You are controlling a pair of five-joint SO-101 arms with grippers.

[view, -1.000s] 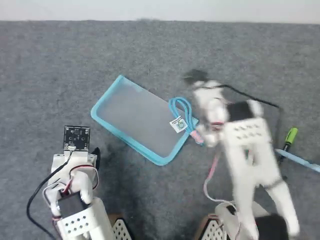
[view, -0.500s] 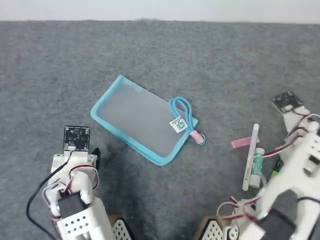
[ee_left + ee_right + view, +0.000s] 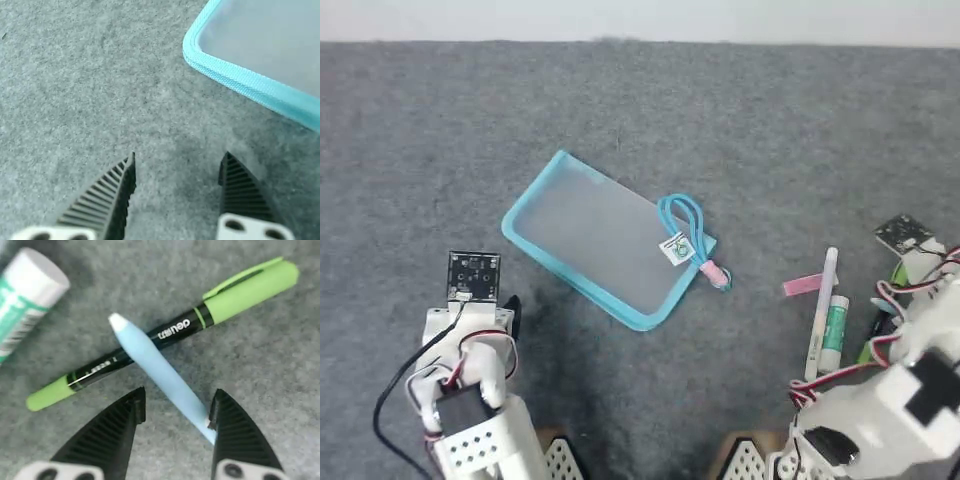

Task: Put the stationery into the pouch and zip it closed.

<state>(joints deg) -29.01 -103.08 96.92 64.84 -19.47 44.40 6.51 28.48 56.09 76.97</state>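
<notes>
Blue pen (image 3: pixel 155 365) crosses green marker (image 3: pixel 240 290) beneath the spread right hand (image 3: pixel 178 394); left hand (image 3: pixel 178 157) spread too.

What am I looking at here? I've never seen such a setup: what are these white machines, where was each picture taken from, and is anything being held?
These are two small white robot arms side by side at a table covered in grey felt-like cloth. The wide picture comes from a fixed camera looking down. The other two come from a little camera on each arm's wrist, so the black toothed prongs there are that arm's own gripper. In the middle lies a flat translucent pouch with a turquoise edge. The left gripper is open over bare cloth beside the pouch. The right gripper is open over a light-blue pen that crosses a green-and-black marker. A white-and-green glue stick and a white pen with a pink tag lie nearby. Nothing is held.
</notes>
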